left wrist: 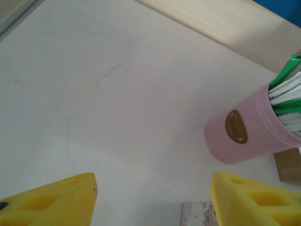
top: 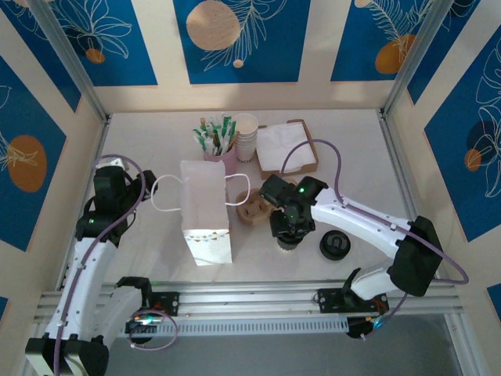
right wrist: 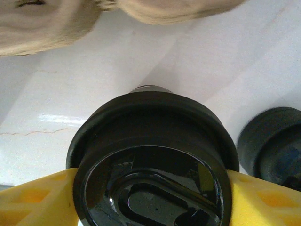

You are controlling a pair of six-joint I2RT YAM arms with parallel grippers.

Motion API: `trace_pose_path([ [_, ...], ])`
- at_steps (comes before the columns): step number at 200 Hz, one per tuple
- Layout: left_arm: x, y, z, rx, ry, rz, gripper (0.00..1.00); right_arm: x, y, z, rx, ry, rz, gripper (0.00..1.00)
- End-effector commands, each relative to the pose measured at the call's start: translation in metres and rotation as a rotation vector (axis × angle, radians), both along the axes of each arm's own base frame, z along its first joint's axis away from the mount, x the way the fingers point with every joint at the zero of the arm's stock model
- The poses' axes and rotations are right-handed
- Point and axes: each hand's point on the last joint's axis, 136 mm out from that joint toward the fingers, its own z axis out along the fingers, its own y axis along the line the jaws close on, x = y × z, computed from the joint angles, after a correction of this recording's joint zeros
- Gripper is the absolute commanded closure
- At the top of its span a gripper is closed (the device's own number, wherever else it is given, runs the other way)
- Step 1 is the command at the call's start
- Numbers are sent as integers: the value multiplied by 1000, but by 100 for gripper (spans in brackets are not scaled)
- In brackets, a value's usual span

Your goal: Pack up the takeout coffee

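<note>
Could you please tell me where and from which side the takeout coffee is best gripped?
Probably at the rim of the round black lid, coming straight down from above: the takeout coffee stands upright, and the right gripper flanks that rim on both sides.

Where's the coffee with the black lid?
In the top view, right of centre, the coffee stands between the right gripper's fingers, left of a loose black lid.

takeout coffee (right wrist: 150, 155): cup body was hidden under its lid; lid cut off at the bottom edge.
cardboard carrier (right wrist: 56, 21): was blurred, cropped at top.
pink straw holder (left wrist: 244, 129): ran off the right edge.
</note>
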Motion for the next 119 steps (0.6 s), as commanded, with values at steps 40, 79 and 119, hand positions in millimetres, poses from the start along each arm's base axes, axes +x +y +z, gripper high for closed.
trace_pose_path([
  [40,-2,3,0,7,-9,13,35,2,-15,8,91,10,-106,30],
  [79,-2,4,0,9,-8,12,35,8,-10,12,113,0,-117,24],
  [119,-2,4,0,9,-8,13,35,10,-10,12,107,2,-120,19],
])
